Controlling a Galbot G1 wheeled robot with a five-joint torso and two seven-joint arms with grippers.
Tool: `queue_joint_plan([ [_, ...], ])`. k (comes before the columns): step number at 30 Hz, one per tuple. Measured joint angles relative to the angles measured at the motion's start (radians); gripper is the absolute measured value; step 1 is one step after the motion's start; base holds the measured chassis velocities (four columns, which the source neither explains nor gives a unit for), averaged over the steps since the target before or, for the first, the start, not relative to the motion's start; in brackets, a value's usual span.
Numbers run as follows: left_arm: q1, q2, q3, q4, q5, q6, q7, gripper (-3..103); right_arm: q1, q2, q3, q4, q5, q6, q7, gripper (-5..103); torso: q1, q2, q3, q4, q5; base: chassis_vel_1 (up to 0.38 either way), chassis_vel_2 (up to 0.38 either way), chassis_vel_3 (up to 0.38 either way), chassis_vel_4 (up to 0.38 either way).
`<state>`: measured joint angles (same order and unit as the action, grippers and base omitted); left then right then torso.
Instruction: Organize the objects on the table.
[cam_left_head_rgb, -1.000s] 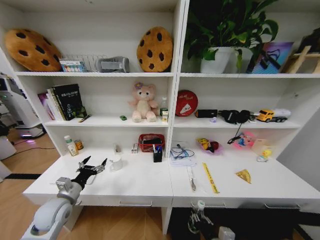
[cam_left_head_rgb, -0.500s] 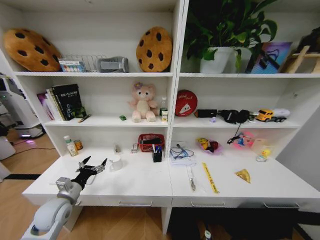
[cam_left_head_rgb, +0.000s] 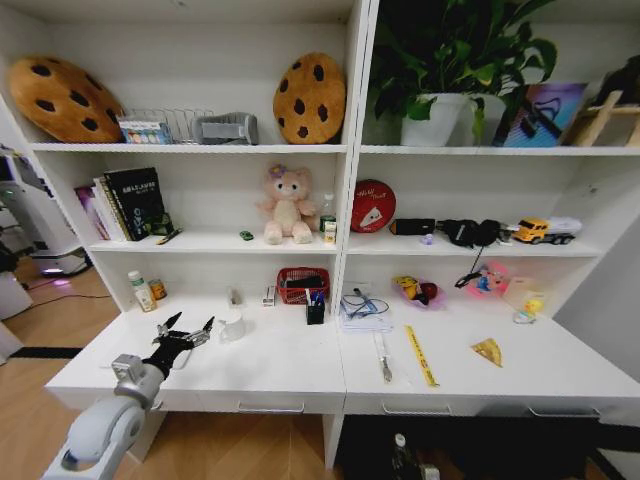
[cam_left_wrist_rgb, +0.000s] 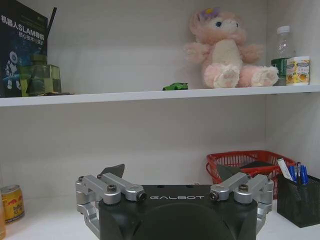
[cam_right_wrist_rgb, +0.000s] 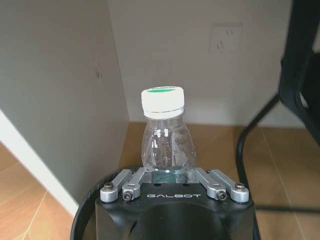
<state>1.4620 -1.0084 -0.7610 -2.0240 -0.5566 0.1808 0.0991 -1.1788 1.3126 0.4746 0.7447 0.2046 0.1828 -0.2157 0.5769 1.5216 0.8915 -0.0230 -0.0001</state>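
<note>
Left claw (cam_left_head_rgb: 187, 331) hovers over the worktop (cam_left_head_rgb: 280, 365) at lower left of the head view, fingers spread wide, holding nothing. White mug (cam_left_head_rgb: 233, 325) stands just beside it, toward frame centre. Right claw (cam_right_wrist_rgb: 170, 176), at the bottom edge of the head view below the worktop's front, is closed on a clear bottle (cam_right_wrist_rgb: 165, 135) with a white cap. Yellow ruler (cam_left_head_rgb: 420, 355) and yellow wedge (cam_left_head_rgb: 488, 351) lie at lower right, well apart from both claws. Pens sit in a black holder (cam_left_head_rgb: 315, 311) at centre.
</note>
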Motion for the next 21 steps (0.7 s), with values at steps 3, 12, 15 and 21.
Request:
queue_joint_plan([
  [3,0.000,0.000,0.000,0.000,0.000,0.000,0.000,100,0.034,0.002,0.002,-0.016,-0.023,0.001,-0.008,25,0.000,0.000,0.000,0.0001,0.0001,0.000,0.000,0.000,0.000],
  [12,0.000,0.000,0.000,0.000,0.000,0.000,0.000,100,0.061,0.002,-0.004,0.002,-0.030,-0.013,-0.013,33,0.000,0.000,0.000,0.0000,0.0001,0.000,0.000,0.000,0.000],
  [15,0.000,0.000,0.000,0.000,0.000,0.000,0.000,100,0.055,0.001,-0.006,0.014,-0.029,-0.013,-0.005,44,0.000,0.000,0.000,-0.0001,0.0000,0.000,0.000,0.000,0.000],
  [21,0.000,0.000,0.000,0.000,0.000,0.000,0.000,100,0.051,0.002,-0.008,0.017,-0.034,-0.014,0.014,66,0.000,0.000,0.000,-0.0001,0.0001,0.000,0.000,0.000,0.000],
])
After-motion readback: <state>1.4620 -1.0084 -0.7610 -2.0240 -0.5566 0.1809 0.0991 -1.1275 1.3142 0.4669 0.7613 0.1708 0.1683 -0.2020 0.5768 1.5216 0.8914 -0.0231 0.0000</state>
